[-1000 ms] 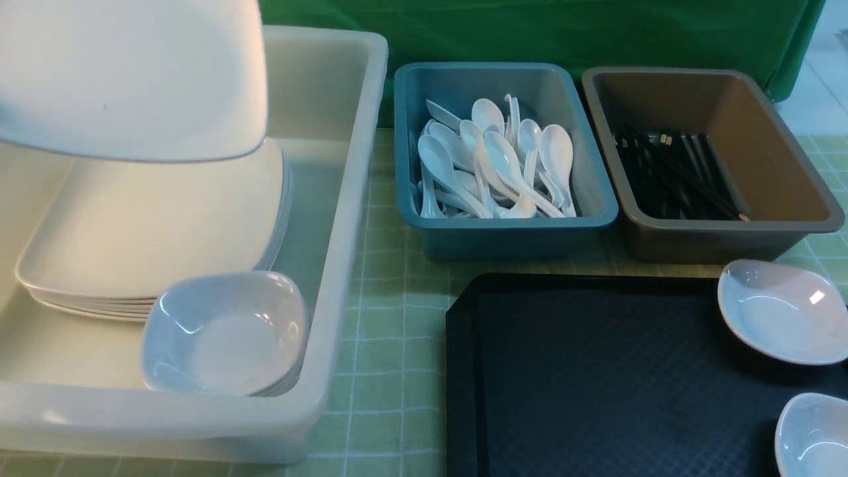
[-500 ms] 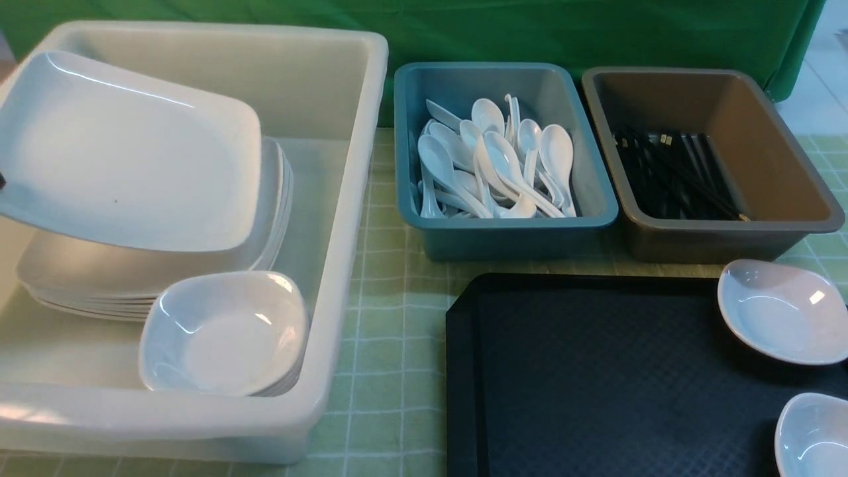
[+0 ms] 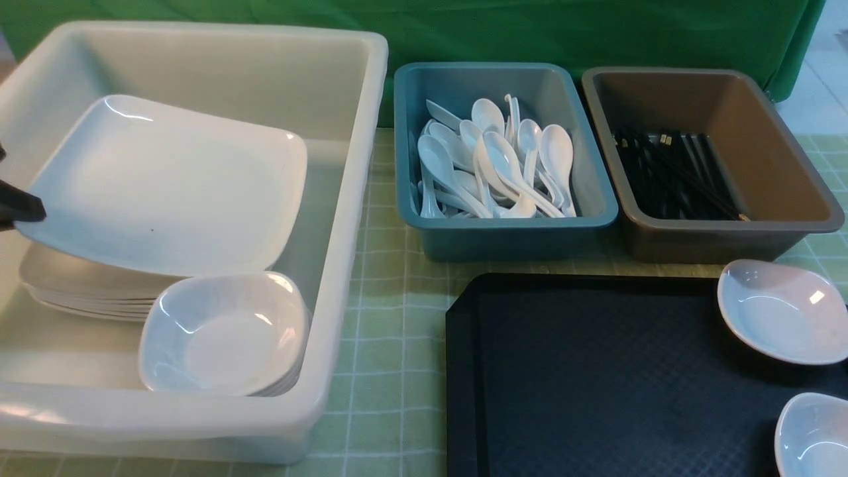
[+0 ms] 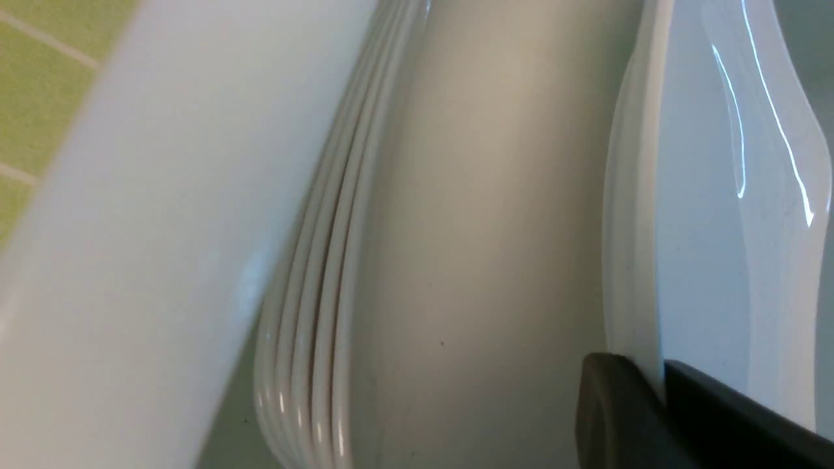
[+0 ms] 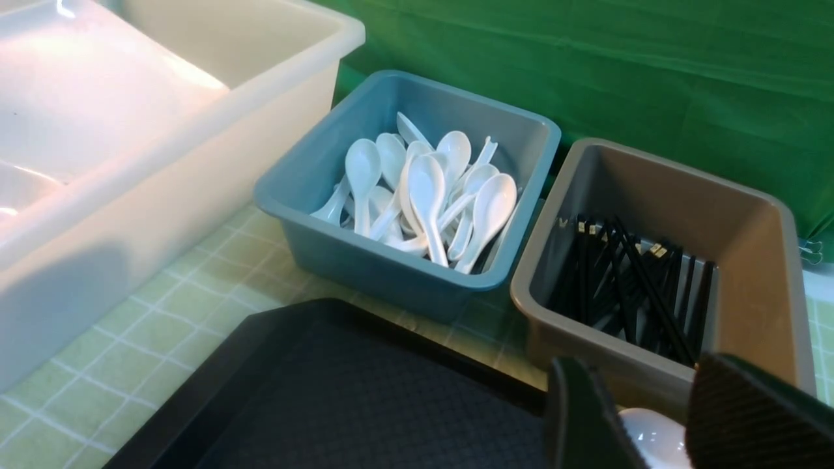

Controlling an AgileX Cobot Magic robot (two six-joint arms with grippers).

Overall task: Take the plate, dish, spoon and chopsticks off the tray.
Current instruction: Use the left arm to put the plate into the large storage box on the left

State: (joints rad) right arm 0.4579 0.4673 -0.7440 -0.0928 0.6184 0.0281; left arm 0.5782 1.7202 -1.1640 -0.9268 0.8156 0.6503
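My left gripper is shut on the left rim of the large white plate. It holds the plate slightly tilted just above a stack of like plates inside the white tub. The left wrist view shows the fingers pinching the plate's edge beside the stack. The black tray carries a small white dish at its far right and another nearer. My right gripper is open above a dish, out of the front view.
A pile of small dishes sits in the white tub's near corner. A teal tub holds several white spoons. A brown tub holds several black chopsticks. Green checked cloth covers the table.
The plate has come down from high at the top left and now sits lower and further right over the stack. The right side is unchanged.
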